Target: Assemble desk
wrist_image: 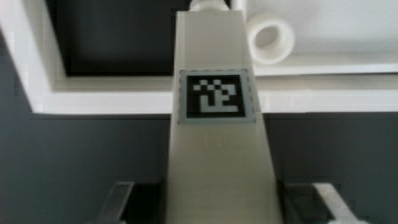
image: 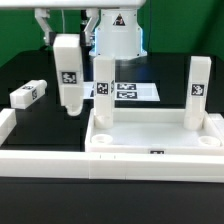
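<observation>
A black table (image: 50, 132) edged by a low white wall (image: 40, 163).

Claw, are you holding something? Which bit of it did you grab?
Yes. The claw holds one white leg block by its top end, and the rest of the block hangs down below it.

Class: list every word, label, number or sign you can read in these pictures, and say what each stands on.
No readable words or numbers.
Square tags on the held leg, lying leg, marker board: coded patterns, no text.
Triangular sign on the robot base: too small to read.
</observation>
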`<state>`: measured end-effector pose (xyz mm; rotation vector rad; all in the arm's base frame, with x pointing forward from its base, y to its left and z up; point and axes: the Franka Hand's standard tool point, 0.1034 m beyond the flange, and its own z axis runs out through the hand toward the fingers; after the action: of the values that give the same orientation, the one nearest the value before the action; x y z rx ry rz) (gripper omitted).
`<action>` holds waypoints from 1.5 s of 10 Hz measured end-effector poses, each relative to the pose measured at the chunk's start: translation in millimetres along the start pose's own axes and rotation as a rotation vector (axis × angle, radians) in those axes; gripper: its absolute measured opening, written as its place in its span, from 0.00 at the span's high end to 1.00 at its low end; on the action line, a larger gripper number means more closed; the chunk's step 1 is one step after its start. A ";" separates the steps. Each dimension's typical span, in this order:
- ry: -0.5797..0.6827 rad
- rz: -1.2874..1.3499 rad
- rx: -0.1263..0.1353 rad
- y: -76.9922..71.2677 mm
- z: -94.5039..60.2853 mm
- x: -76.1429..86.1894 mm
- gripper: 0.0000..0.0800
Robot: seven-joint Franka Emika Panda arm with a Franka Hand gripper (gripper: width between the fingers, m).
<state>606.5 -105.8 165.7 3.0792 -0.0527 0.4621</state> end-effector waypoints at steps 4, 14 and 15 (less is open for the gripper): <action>0.090 0.070 0.010 -47.1 0.1 11.0 0.64; 0.109 0.205 0.079 -160.1 5.0 5.8 0.64; 0.111 0.198 0.084 -167.9 5.0 4.0 0.64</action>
<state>618.1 61.6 158.4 3.1371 -0.3474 0.6586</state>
